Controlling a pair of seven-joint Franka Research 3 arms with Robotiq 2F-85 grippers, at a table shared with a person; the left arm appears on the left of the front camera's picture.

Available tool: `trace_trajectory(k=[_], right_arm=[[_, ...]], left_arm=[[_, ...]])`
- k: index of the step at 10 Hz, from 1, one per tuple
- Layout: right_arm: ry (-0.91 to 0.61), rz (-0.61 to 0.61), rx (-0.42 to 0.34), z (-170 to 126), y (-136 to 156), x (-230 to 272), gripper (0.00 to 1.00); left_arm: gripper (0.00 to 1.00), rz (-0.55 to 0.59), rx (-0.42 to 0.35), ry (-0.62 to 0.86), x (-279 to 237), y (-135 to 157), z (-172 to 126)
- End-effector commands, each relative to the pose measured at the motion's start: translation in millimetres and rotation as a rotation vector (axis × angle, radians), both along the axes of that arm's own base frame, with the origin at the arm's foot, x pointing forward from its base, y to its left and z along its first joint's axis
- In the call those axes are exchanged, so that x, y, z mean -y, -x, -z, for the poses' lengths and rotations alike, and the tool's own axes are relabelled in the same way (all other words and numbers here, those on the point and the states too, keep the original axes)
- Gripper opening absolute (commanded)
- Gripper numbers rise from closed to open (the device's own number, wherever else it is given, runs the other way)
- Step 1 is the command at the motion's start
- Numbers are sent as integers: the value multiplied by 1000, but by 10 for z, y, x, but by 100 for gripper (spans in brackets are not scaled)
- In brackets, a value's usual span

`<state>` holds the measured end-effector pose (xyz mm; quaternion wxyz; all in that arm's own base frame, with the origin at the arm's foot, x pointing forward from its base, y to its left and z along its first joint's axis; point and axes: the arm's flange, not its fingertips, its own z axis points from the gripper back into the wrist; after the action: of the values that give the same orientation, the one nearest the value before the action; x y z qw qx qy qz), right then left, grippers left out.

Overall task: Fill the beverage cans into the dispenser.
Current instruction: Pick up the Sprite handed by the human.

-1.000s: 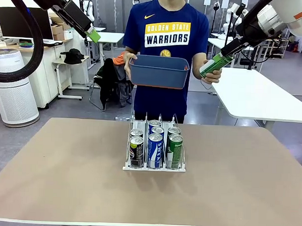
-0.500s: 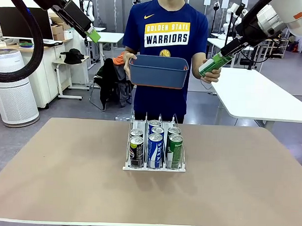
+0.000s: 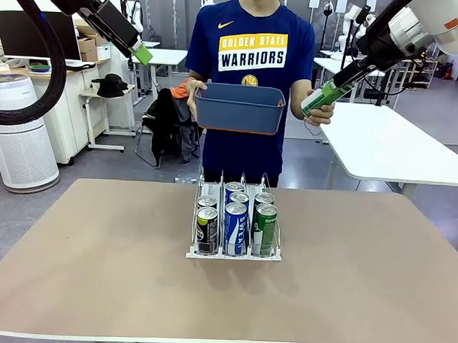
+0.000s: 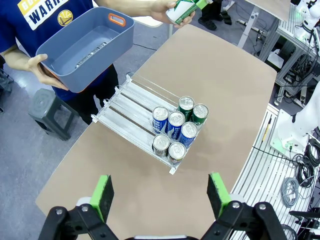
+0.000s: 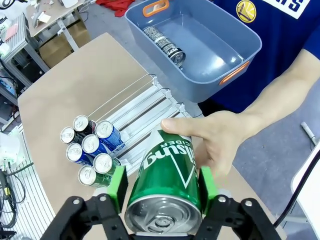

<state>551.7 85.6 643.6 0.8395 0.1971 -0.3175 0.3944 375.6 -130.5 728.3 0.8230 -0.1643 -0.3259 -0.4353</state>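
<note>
Closing since a second ago, right gripper [image 5: 163, 185] now pinches the green can [image 5: 167, 167], which the person's hand [image 5: 225, 135] also grips beyond the table [image 3: 97, 272]. Seven cans [image 4: 176, 120] stand in the dispenser [image 4: 127, 112]; left gripper [image 4: 160, 192] hangs spread above

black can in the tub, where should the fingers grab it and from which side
The black can lies on its side on the floor of the tub, walls all round. So probably come straight down through the open top and close the fingers across the middle of its body, one on each long side.
</note>
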Motion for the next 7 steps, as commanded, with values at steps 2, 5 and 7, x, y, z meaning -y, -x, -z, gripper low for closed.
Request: trace_trajectory(k=[2, 5, 7], right_arm=[[15, -1, 1, 24, 21, 27, 0], [21, 4, 4, 23, 25, 38, 0], [26, -1, 11, 22, 47, 46, 0]], left_arm=[[100, -4, -16, 13, -9, 33, 38], [100, -4, -16, 13, -9, 33, 38], [100, -4, -16, 13, -9, 33, 38]])
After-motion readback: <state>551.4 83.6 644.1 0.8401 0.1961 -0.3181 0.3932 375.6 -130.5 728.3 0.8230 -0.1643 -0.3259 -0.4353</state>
